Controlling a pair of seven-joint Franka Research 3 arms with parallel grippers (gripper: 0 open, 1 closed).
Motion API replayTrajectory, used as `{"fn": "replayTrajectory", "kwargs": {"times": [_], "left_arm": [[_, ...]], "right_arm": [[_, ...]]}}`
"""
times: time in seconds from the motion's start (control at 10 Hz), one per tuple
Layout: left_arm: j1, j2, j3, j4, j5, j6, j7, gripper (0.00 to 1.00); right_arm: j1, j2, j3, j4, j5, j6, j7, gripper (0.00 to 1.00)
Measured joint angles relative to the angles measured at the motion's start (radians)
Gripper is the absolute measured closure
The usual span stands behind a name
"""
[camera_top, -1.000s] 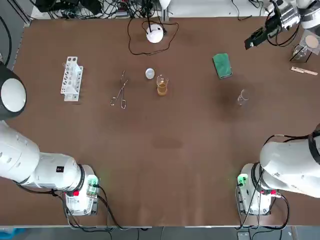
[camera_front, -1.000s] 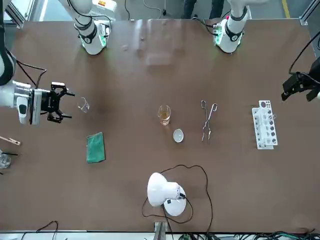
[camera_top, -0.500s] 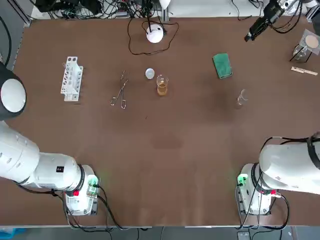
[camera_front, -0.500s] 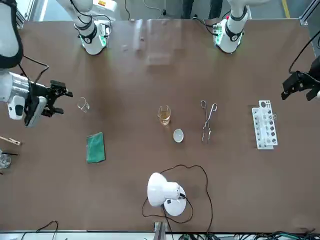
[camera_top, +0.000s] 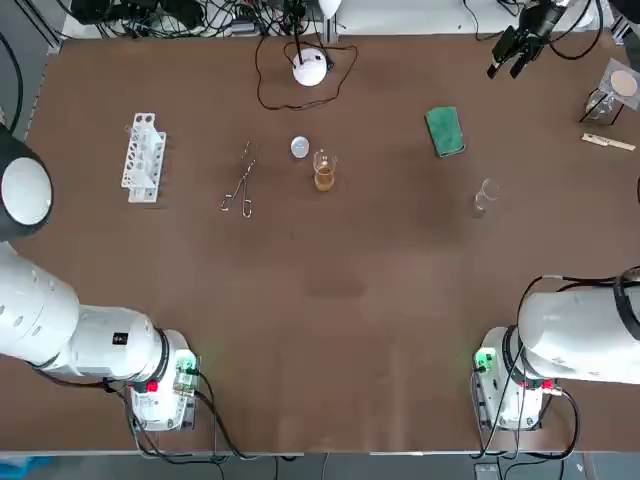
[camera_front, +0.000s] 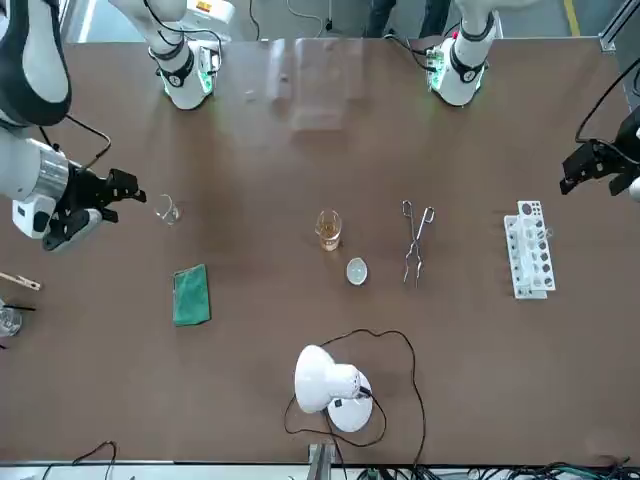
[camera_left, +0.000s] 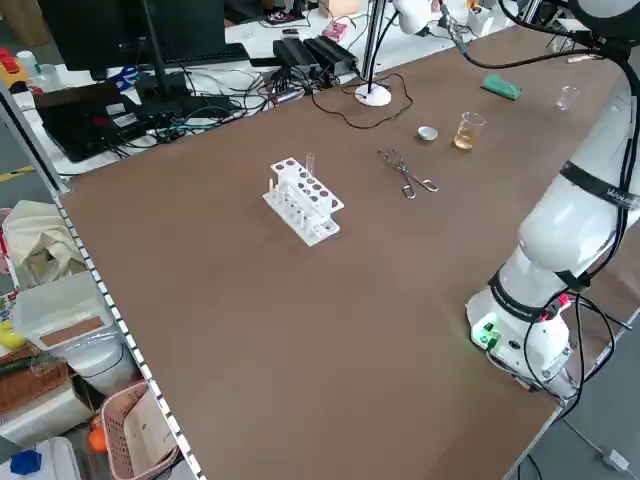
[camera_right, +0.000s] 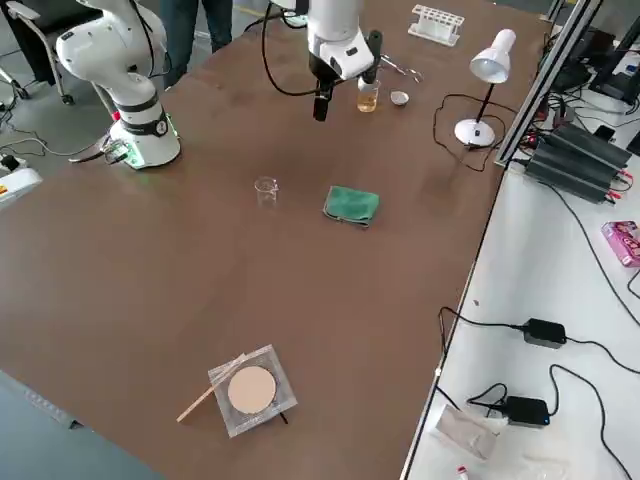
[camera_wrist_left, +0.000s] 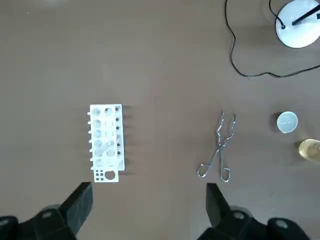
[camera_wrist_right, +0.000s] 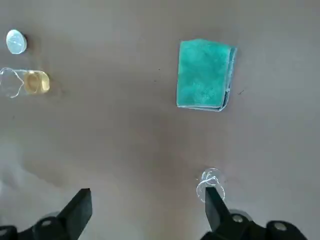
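Brown tabletop (camera_top: 340, 300) – my right gripper (camera_wrist_right: 146, 202), fingers apart, hangs above the small clear glass beaker (camera_wrist_right: 210, 182); a skewed descent could topple it. Left gripper (camera_wrist_left: 149, 200), also apart, idles above the white plastic tube rack (camera_wrist_left: 105, 142).

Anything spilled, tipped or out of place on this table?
Nothing stands out. The amber-liquid beaker and the empty glass stand upright, no spill shows, and the green cloth lies flat. The right gripper and left gripper hover open, holding nothing.

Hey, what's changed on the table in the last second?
Only the right hand moved: it turned and seems to have risen near the small empty beaker, open, holding nothing. The left hand, green cloth, tongs and test tube rack stayed put.
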Motion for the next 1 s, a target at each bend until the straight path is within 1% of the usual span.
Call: {"fn": "replayTrajectory", "kwargs": {"times": [0.2, 0.4, 0.7, 0.8, 1.0], "left_arm": [[-0.002, 0.000, 0.000, 0.000, 0.000, 0.000, 0.000, 0.00], [-0.004, 0.002, -0.001, -0.001, 0.000, 0.000, 0.000, 0.00], [-0.004, 0.002, -0.002, -0.001, 0.000, 0.000, -0.001, 0.00], [-0.004, 0.002, -0.002, -0.001, 0.000, 0.000, -0.001, 0.00], [-0.004, 0.002, -0.002, -0.001, 0.000, 0.000, -0.001, 0.00]], "right_arm": [[0.051, -0.011, 0.001, 0.027, -0.063, 0.003, 0.105, 0.00], [0.084, -0.051, 0.002, 0.065, -0.106, -0.001, 0.150, 0.00], [0.084, -0.139, -0.006, 0.084, -0.184, -0.022, 0.151, 0.00], [0.082, -0.165, -0.016, 0.098, -0.195, -0.056, 0.151, 0.00], [0.071, -0.187, -0.036, 0.133, -0.200, -0.113, 0.152, 0.00]]}}
